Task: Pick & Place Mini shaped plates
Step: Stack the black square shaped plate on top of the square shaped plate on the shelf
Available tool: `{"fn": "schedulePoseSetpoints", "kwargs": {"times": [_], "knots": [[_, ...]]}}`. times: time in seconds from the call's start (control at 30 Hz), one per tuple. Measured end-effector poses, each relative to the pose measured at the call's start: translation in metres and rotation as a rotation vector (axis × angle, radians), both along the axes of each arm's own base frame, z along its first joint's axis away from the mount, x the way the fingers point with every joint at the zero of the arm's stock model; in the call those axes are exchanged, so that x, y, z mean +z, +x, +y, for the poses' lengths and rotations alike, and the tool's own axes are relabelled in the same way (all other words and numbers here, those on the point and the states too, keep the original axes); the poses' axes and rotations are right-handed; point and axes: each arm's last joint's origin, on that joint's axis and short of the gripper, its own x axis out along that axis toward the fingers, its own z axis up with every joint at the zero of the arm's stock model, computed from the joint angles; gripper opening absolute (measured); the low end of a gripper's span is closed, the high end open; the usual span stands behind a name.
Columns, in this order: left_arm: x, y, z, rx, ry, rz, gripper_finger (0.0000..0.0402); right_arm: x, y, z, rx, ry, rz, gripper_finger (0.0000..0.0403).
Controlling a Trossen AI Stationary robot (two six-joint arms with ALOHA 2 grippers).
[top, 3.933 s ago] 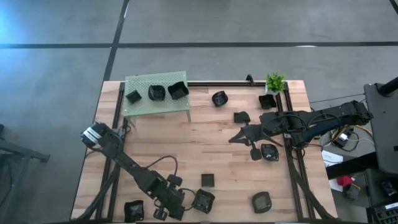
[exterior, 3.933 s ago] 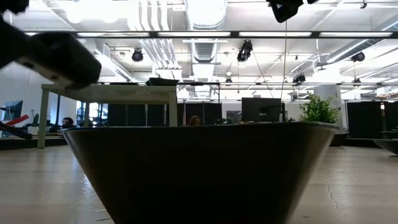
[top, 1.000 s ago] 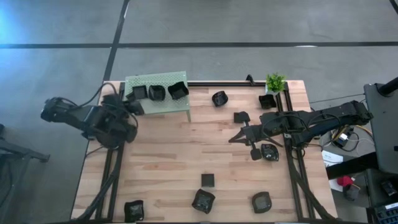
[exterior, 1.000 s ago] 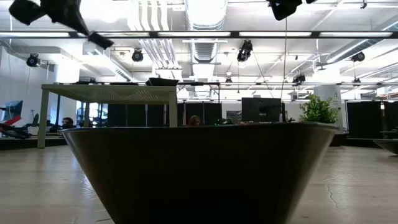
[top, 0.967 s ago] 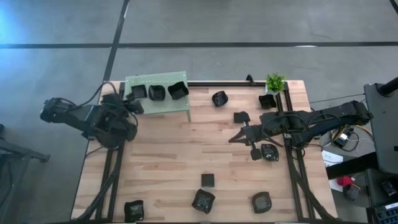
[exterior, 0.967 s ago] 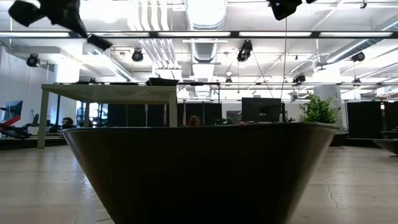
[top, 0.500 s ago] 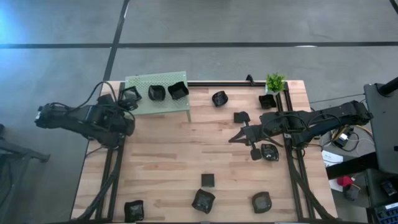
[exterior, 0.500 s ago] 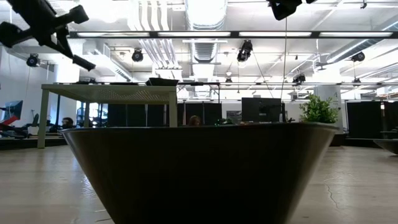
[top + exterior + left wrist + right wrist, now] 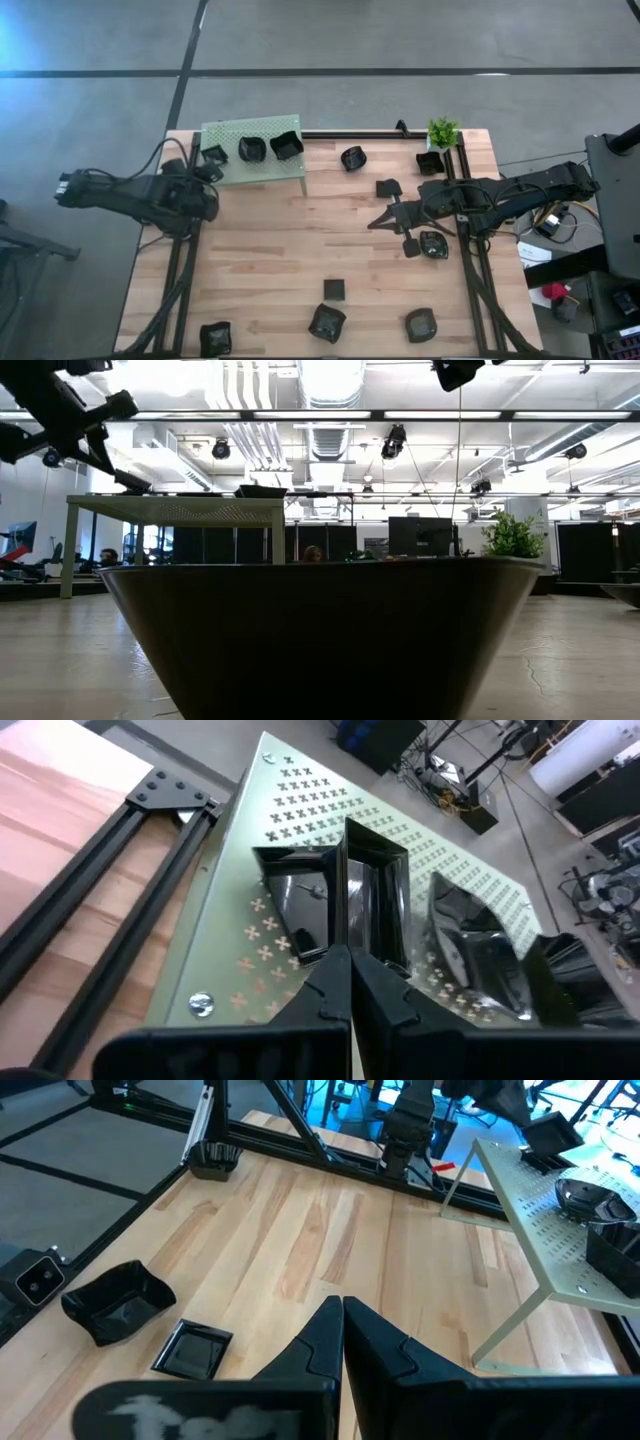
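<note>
The wooden table (image 9: 300, 260) fills most of the high view, with black rails along its edges. At its far left corner stands the green perforated platform (image 9: 270, 170), a small raised shelf on legs. It carries three mini shaped plates in a row: a square plate (image 9: 214, 154) at the left end, a rounder plate (image 9: 251, 149) in the middle and an angular plate (image 9: 286, 145) at the right.

The left arm reaches in from the table's left edge, and the left gripper (image 9: 205, 172) sits at the platform's left end, just beside the square plate. In its wrist view the jaws are closed tip to tip with nothing between them, right in front of that square plate (image 9: 345, 895). The right arm stretches in from the right edge, its right gripper (image 9: 380, 222) over bare wood near the middle right; its jaws too are pressed together and empty.

The other plates lie loose on the table: one (image 9: 353, 158) near the far rail, one (image 9: 388, 187) just beyond the right gripper, one (image 9: 432, 244) under the right arm, and four along the near side (image 9: 334, 289) (image 9: 326, 322) (image 9: 421, 324) (image 9: 214, 337). A potted plant (image 9: 441, 132) stands at the far right corner, with a black dish (image 9: 430, 162) beside it.
</note>
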Motion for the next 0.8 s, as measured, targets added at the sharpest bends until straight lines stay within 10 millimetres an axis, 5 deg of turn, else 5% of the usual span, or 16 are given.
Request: {"fn": "schedulePoseSetpoints", "kwargs": {"times": [0.8], "knots": [[-0.0063,-0.0016,0.0056,0.070,0.077,-0.051,0.0000,0.0001,0.0000,0.0000,0.007,-0.016,-0.004,0.0008]]}}
